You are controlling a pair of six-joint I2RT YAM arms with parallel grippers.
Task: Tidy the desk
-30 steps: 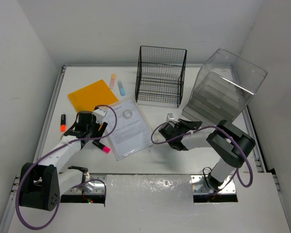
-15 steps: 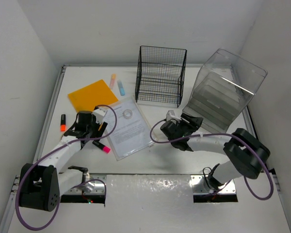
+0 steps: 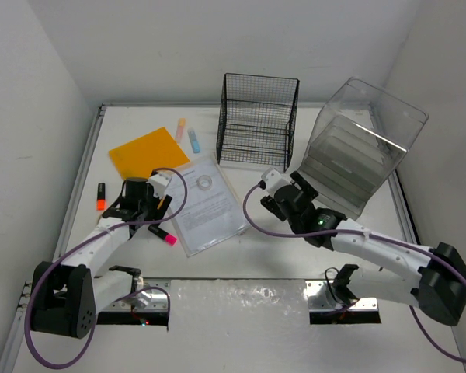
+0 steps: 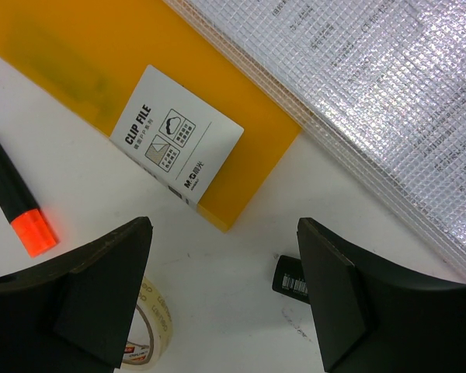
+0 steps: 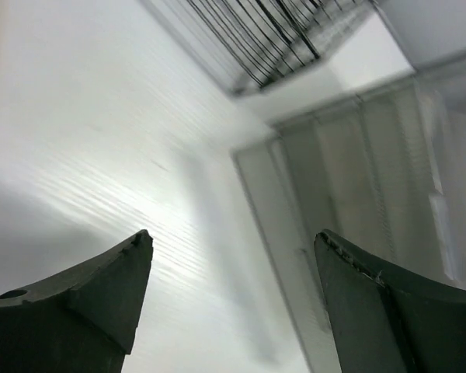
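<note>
Left gripper (image 4: 225, 299) and right gripper (image 5: 233, 303) are seen spread, empty.
Rack (image 5: 272, 39) is blurred; well left of it, seemingly tape (image 4: 151, 342) is cropped.

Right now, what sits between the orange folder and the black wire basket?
A peach marker and a blue marker, side by side; the top view shows them.

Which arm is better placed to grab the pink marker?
Left. The left gripper, open, hovers right beside the pink marker; the right gripper is farther off, by the drawer box.
</note>
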